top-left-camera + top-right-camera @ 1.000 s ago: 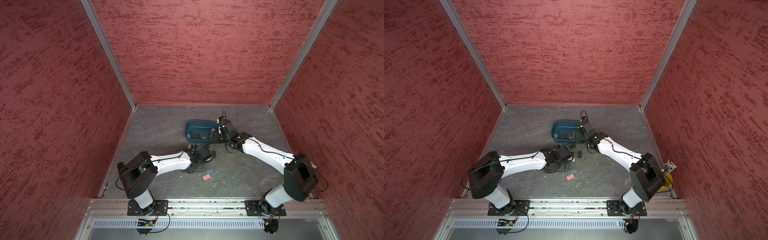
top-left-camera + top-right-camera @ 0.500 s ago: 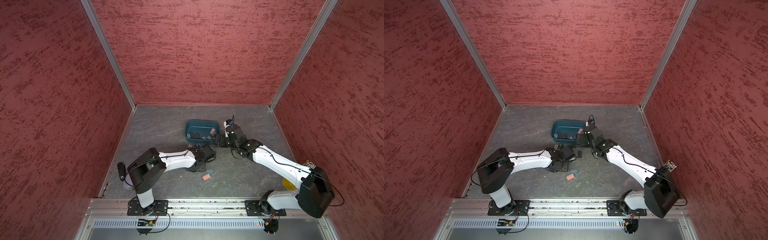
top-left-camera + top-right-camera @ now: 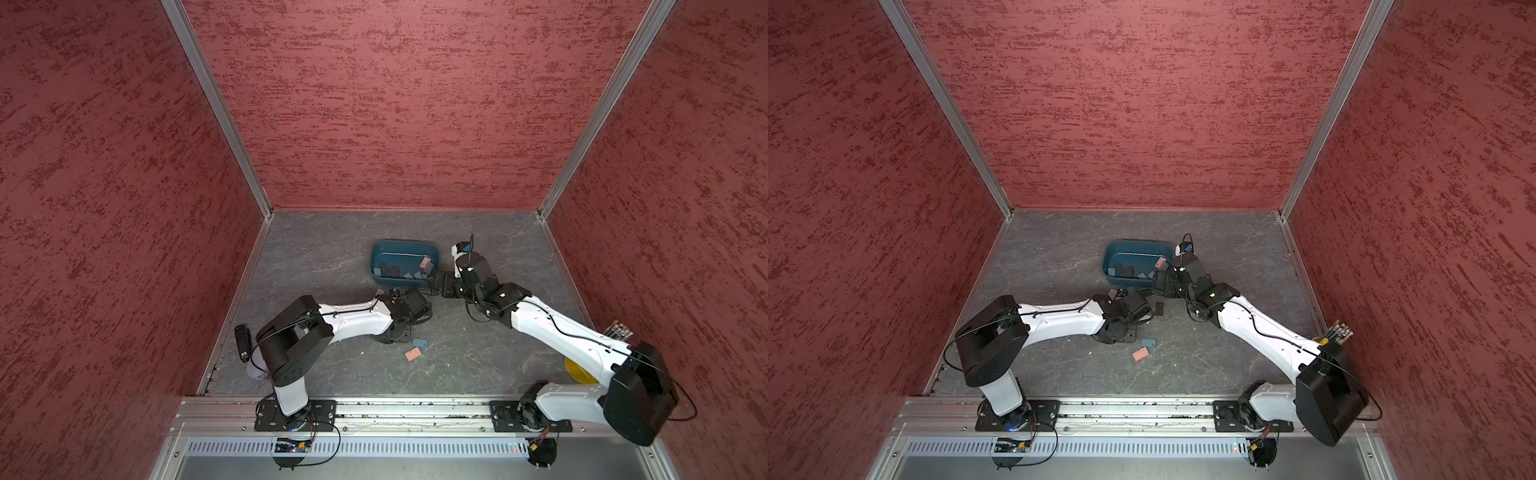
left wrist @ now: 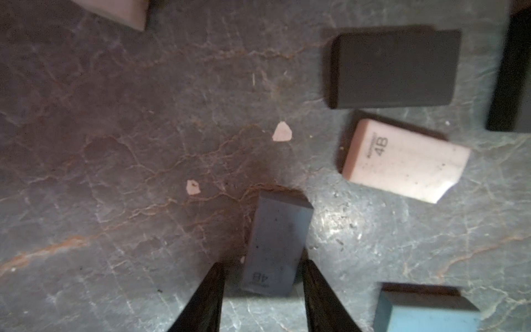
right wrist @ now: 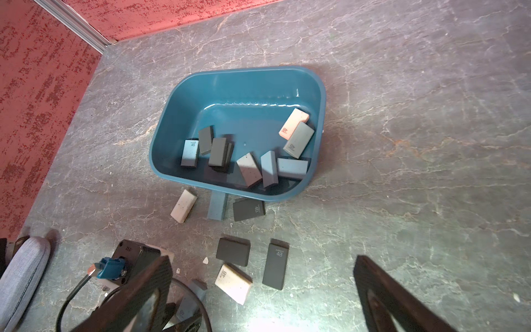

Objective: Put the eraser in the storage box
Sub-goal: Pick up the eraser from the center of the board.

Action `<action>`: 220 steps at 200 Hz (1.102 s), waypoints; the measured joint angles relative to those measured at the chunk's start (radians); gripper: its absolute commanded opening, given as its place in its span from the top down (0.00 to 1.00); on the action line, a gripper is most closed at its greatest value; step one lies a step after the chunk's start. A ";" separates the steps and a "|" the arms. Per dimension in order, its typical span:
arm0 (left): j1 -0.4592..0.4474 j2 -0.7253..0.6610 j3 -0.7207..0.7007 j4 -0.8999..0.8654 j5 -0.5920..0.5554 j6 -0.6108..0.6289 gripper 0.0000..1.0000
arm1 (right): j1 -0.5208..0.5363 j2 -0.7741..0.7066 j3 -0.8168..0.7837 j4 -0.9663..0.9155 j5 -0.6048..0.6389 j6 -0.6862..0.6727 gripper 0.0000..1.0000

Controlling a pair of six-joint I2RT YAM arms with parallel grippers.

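Left gripper [image 4: 261, 262] straddles a grey eraser [image 4: 280, 230], jaws apart, with pink eraser [image 4: 402, 161], black eraser [image 4: 393, 67] and blue eraser [image 4: 425, 314] close beside.

Red mottled walls [image 3: 395, 104] with aluminium corner posts [image 3: 215, 104] enclose the cell. Grey veined floor [image 4: 115, 143] lies beneath the left gripper [image 4: 261, 267], with a bright glare patch [image 4: 336, 224] just beside it.

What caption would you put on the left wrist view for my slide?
Left gripper straddling a dark grey 4B eraser on the table, a pink eraser and black eraser nearby.
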 measured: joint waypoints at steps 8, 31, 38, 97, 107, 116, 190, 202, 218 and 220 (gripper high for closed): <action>0.000 0.000 0.000 0.000 0.000 0.000 0.57 | 0.000 0.000 0.000 0.000 0.000 0.001 0.01; 0.000 0.000 0.000 0.000 0.000 0.000 0.59 | 0.000 0.000 -0.004 0.000 -0.001 0.005 0.01; 0.000 0.000 0.000 0.000 0.000 0.000 0.61 | 0.000 0.000 -0.006 0.001 -0.001 0.005 0.01; 0.000 -0.003 -0.005 0.001 -0.005 -0.001 0.68 | 0.000 0.000 -0.061 0.002 -0.015 0.012 0.01; 0.000 -0.003 -0.007 0.002 -0.009 0.000 0.70 | 0.003 0.000 -0.071 0.001 -0.019 0.012 0.01; 0.000 -0.003 -0.007 0.002 -0.011 -0.001 0.73 | 0.005 0.000 -0.080 0.002 -0.021 0.013 0.01; -0.001 -0.010 -0.011 0.001 -0.014 0.000 0.81 | 0.042 0.010 -0.146 0.018 -0.036 0.035 0.01; -0.001 -0.011 -0.013 0.003 -0.013 0.000 0.82 | 0.051 0.019 -0.146 0.020 -0.035 0.039 0.01; -0.001 -0.013 -0.014 0.003 -0.012 0.000 0.83 | 0.063 0.032 -0.146 0.022 -0.035 0.040 0.01; -0.001 -0.014 -0.014 0.003 -0.012 -0.001 0.83 | 0.064 0.034 -0.146 0.023 -0.035 0.041 0.01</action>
